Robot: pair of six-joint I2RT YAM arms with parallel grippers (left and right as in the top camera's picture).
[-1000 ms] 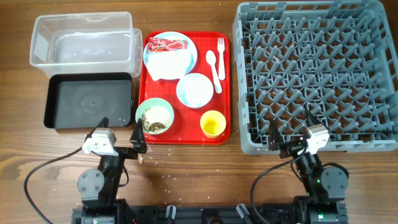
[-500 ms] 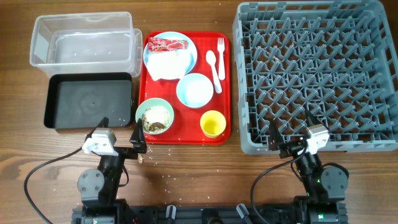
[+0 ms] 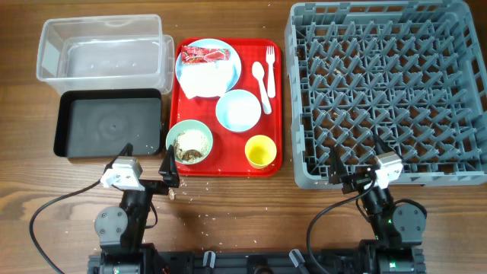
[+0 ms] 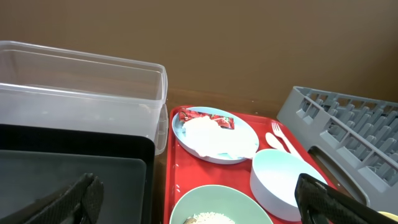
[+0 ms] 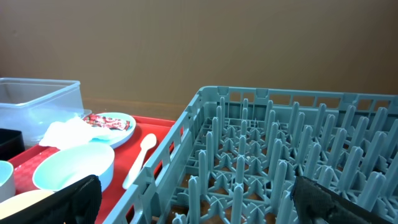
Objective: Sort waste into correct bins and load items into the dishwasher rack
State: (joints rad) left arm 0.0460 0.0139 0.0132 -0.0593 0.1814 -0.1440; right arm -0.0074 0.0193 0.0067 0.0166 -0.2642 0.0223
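Note:
On the red serving tray (image 3: 232, 164) sit a light blue plate (image 3: 228, 80) carrying a red wrapper (image 3: 204, 54) and a white napkin (image 3: 205, 76), a light blue bowl (image 3: 238, 110), a pale green bowl (image 3: 189, 142) with rice scraps, a yellow cup (image 3: 260, 151), a white fork (image 3: 268, 65) and spoon (image 3: 259, 76). The clear tub (image 3: 100, 49) and black tray (image 3: 108, 122) lie left. The grey rack (image 3: 384, 87) lies right. My left gripper (image 3: 146, 161) is open and empty just before the green bowl (image 4: 217, 208). My right gripper (image 3: 356, 158) is open and empty at the rack's near edge (image 5: 186, 155).
Loose rice crumbs (image 3: 199, 217) are scattered on the wooden table in front of the red tray. Both arm bases stand at the near table edge. The rack fills the right side.

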